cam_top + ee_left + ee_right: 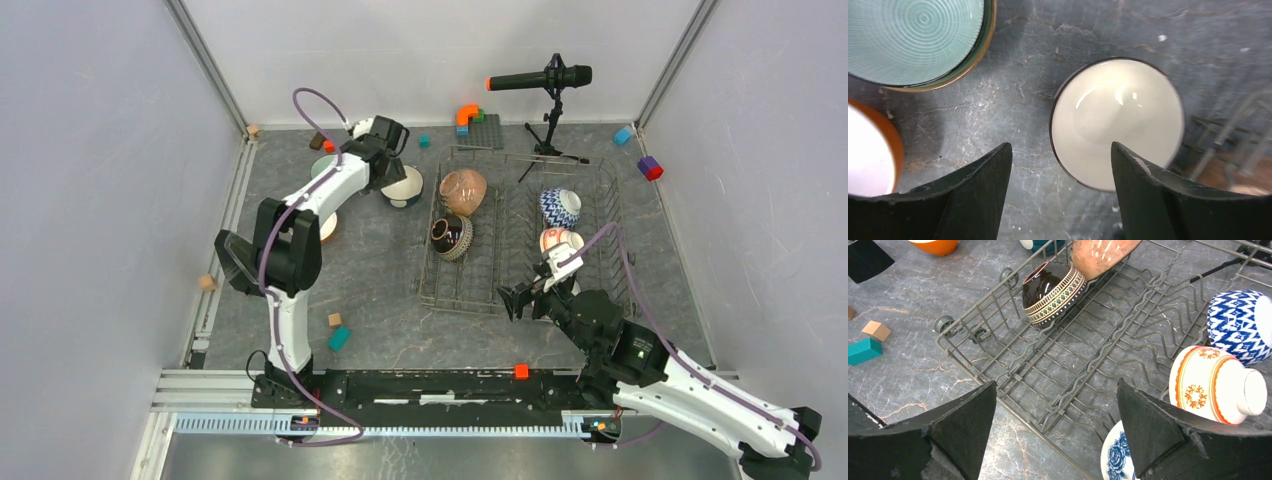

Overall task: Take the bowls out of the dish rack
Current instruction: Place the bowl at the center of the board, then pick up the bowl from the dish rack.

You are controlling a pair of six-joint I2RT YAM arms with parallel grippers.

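Nearest, the right gripper (pixel 1056 384) hovers over the near edge of the dish rack (pixel 470 292), which stands right of centre on the grey bench (pixel 385 270). Its fingers are spread wide, with nothing between them. Just beyond them in the rack lie a blue-flowered bowl (pixel 1113 457), a red-and-white patterned bowl (pixel 1215 385) and a blue-white zigzag bowl (pixel 1235 330). At the rack's far left lie a dark striped bowl (pixel 1053 287) and a brown speckled bowl (pixel 463 190).

Farther off, toward the bench's far left corner, the left gripper (pixel 1060 145) hangs above a cream-lined bowl (pixel 1118 115). This bowl sits upright on the bench near the rack, and the fingers are parted, gripping nothing. An orange bowl (pixel 868 150) and a pale teal bowl (pixel 913 40) sit close by, already unloaded.

The left's set-down looks complete, and the right seems poised for the next pick. That probably calls for lowering its fingers over the nearest bowl's rim and closing.
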